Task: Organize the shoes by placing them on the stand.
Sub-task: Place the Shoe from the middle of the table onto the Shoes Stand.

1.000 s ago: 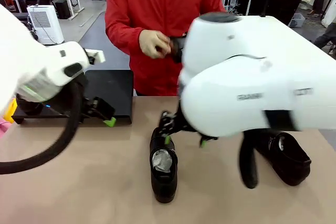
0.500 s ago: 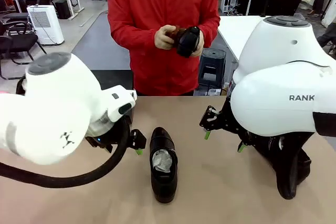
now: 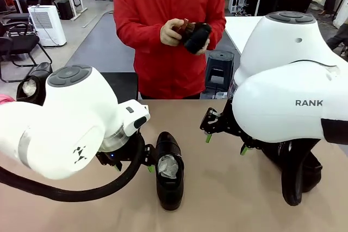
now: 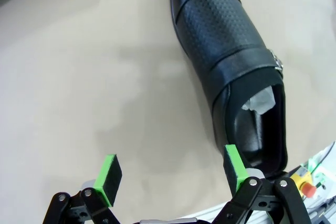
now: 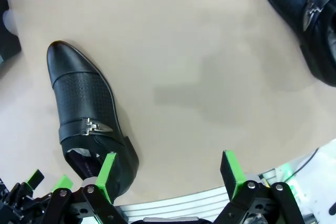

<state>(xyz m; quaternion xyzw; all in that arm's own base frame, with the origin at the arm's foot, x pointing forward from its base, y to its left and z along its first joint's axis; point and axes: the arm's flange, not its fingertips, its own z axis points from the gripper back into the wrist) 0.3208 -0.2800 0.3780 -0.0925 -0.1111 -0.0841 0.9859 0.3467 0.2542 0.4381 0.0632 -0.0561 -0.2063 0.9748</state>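
One black shoe (image 3: 168, 169), stuffed with white paper, lies mid-table with its toe toward the person. My left gripper (image 3: 134, 165) hangs open just left of it; in the left wrist view one green pad (image 4: 234, 165) stands beside the shoe's (image 4: 231, 61) heel, and nothing is between the fingers. My right gripper (image 3: 225, 144) is open over bare table to the shoe's right, its view showing that shoe (image 5: 86, 108) and a second shoe (image 5: 310, 9). A person holds a third shoe (image 3: 196, 36) in both hands. A fourth shoe (image 3: 32, 85) sits at far left by the stand (image 3: 122, 85).
The second shoe (image 3: 310, 169) lies at the right, mostly hidden behind my right arm. My left arm's bulk covers most of the stand. The person in a red top stands at the far edge. The middle shoe lies between the two grippers.
My left arm has swung from the stand over to the middle shoe's left side. My right arm has drawn back off that shoe to the right. The person keeps turning a shoe in hand.
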